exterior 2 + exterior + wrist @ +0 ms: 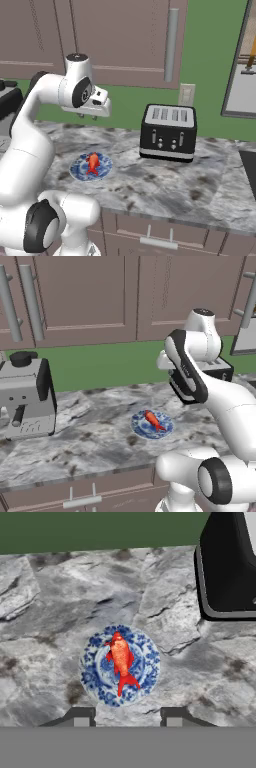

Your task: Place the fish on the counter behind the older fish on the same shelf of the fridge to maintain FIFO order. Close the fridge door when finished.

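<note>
Fish (121, 661), red-orange, lying flat at centre of blue-and-white patterned plate (149, 677); head toward 12 o'clock in hand view, tail toward 6. Plate resting on marbled counter (50, 622), well apart from other items. Black toaster (167, 132) standing at about 2 o'clock from plate in right base view, near green wall. Silver espresso machine (26, 395) sitting at 9 o'clock from plate in left base view, well apart. Gripper (127, 718) hanging above counter, just off plate's 6 o'clock rim in hand view, not touching fish or plate. Jaws wide open, grasping nothing. Brownish cabinet doors (100, 296) with silver bar handles mounted above green wall.
</note>
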Motion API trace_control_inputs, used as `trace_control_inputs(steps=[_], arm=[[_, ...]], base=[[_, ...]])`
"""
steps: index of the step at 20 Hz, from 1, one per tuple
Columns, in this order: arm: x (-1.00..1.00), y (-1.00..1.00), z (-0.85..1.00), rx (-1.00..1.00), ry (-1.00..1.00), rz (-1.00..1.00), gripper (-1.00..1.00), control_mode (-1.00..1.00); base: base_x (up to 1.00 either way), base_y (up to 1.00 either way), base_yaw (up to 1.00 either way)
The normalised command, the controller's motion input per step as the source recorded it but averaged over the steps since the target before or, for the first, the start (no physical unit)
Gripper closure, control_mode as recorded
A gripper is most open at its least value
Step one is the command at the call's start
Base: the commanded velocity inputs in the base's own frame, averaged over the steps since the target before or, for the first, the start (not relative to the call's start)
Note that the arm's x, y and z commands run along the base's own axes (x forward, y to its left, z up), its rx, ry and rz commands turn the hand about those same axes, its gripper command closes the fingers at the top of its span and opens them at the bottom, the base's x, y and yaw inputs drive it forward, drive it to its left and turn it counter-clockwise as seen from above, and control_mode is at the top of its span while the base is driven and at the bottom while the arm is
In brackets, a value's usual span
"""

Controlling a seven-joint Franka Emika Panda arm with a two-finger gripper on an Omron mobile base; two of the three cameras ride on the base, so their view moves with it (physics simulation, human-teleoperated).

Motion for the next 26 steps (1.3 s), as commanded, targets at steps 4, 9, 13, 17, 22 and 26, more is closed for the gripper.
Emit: trace_control_inputs(steps=[4,9,13,17,22,26], arm=[[-0.08,0.14,-0.27,-0.05,0.03,0.0,-1.0,-1.0],[-0.04,0.4,-0.92,-0.15,0.1,0.0,-1.0,-1.0],[0.11,0.49,-1.0,-0.14,0.16,0.0,-1.0,-1.0],[0.14,0.22,-0.85,-0.02,0.15,0.0,-1.0,-1.0],[0.01,-0.04,-0.49,0.0,0.04,0.01,-1.0,-1.0],[0.23,-0.11,-0.51,0.0,0.08,0.02,-1.0,-1.0]], base=[[0.0,0.0,0.0],[0.0,0.0,0.0],[0.0,0.0,0.0],[0.0,0.0,0.0],[0.0,0.0,0.0],[0.0,0.0,0.0]])
